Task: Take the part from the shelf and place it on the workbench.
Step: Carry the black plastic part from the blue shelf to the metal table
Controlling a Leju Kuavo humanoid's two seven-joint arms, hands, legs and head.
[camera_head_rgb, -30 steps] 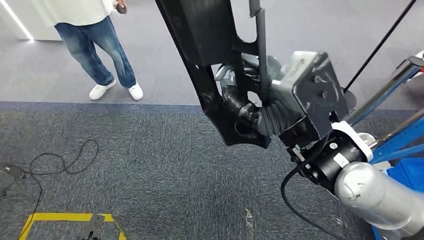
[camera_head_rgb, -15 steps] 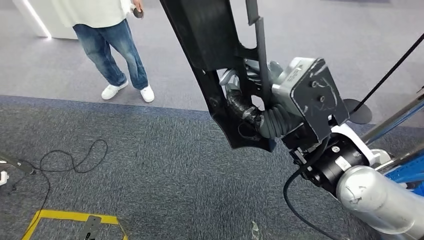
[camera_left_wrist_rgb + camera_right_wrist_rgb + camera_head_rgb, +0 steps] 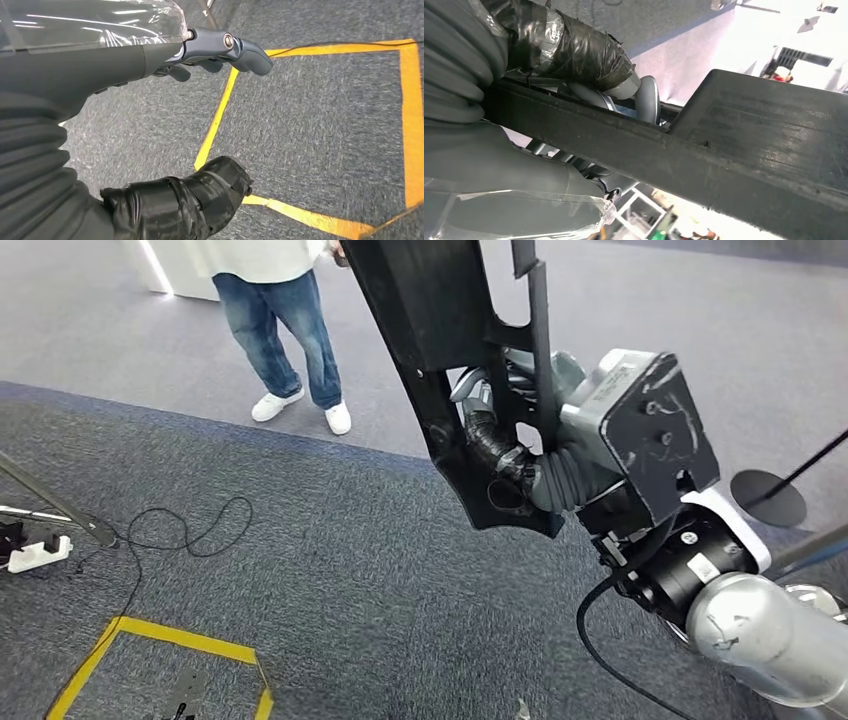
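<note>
One long matte-black plastic part (image 3: 440, 360) gripped by right hand (image 3: 510, 455).

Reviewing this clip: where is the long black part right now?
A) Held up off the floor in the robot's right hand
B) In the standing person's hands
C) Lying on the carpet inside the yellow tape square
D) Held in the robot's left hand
A: the head view shows the right hand wrapped around the black part, which hangs above the carpet; the left hand holds nothing.
</note>
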